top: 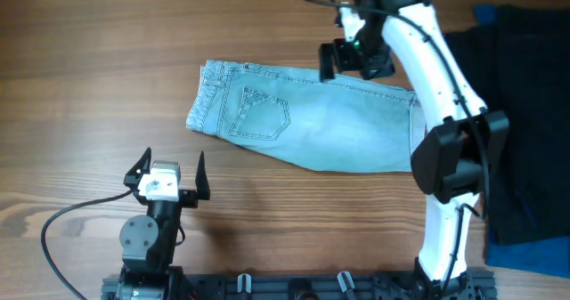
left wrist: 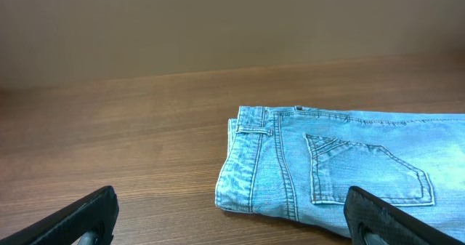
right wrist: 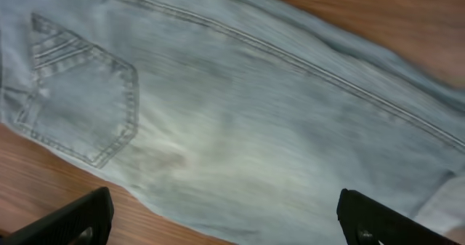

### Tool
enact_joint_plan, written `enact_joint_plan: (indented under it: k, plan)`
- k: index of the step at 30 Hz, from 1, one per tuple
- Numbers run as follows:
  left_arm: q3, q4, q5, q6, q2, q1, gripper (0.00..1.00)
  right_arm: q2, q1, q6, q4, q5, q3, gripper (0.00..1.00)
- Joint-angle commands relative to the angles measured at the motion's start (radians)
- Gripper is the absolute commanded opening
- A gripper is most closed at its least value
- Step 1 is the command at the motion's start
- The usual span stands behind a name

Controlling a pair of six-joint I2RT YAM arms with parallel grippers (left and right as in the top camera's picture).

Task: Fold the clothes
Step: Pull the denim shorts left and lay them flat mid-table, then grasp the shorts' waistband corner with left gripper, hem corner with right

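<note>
Light-blue denim shorts (top: pixel 307 122) — one pair, flat on the wooden surface (top: pixel 89 68), long axis left–right, waistband end leftward. My right jaws: wide, empty, above the shorts' far edge — nearer. My left jaws: wide, empty, near side of the shorts, apart.

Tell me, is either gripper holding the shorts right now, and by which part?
Nothing is held. The left gripper stands open, apart from the shorts; the right gripper hangs open above them.
</note>
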Motion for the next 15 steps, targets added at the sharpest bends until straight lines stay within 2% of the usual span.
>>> enact_joint_plan:
  k: [1, 6, 10, 15]
  plan:
    - [-0.006, 0.031, 0.012, 0.012, -0.005, -0.004, 1.0, -0.016, -0.073, 0.002, -0.012, -0.005, 0.003, 1.0]
    - [-0.006, 0.055, 0.028, 0.012, -0.005, -0.004, 1.0, -0.015, -0.155, -0.005, -0.042, -0.002, 0.003, 1.0]
    - [-0.006, 0.06, 0.208, 0.011, -0.005, -0.004, 1.0, -0.015, -0.186, -0.035, -0.042, 0.004, 0.003, 1.0]
    - [0.106, 0.026, 0.268, -0.071, 0.071, -0.004, 1.0, -0.015, -0.188, -0.058, -0.045, 0.004, 0.003, 1.0]
